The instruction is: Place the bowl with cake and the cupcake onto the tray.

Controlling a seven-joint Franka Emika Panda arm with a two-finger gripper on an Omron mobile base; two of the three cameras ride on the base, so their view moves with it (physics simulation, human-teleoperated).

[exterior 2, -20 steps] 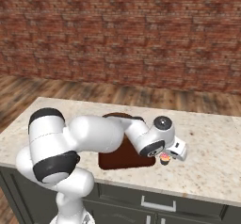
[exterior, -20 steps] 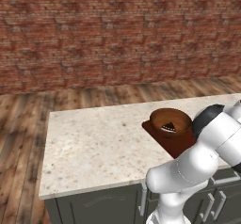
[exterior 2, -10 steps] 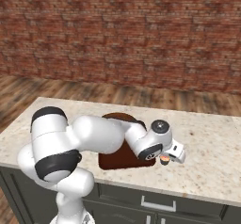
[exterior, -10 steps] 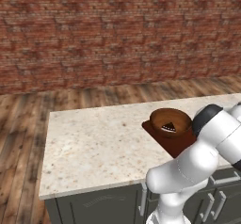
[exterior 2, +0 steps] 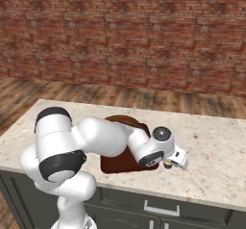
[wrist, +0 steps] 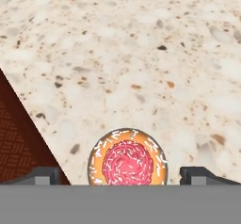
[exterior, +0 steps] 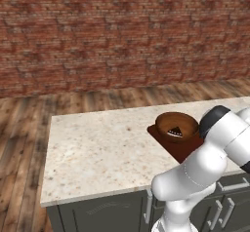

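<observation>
Looking along the hand, you see the gripper (wrist: pixel 120 177) spread wide, straddling the cupcake (wrist: pixel 127 162) on the bench (wrist: pixel 141 53) just beside the tray (wrist: pixel 16 133); bowl (exterior: pixel 177 125) with cake (exterior: pixel 175 131) sits on the tray.

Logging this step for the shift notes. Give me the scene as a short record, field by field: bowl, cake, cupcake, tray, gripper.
bowl: sits on the tray, at its far end
cake: inside the bowl
cupcake: on the counter, beside the tray, not on it
tray: on the counter, near its front edge
gripper: open, low over the counter, one fingertip on each side of the cupcake, not closed on it
done so far: bowl with cake on tray
left to do: cupcake onto tray
</observation>
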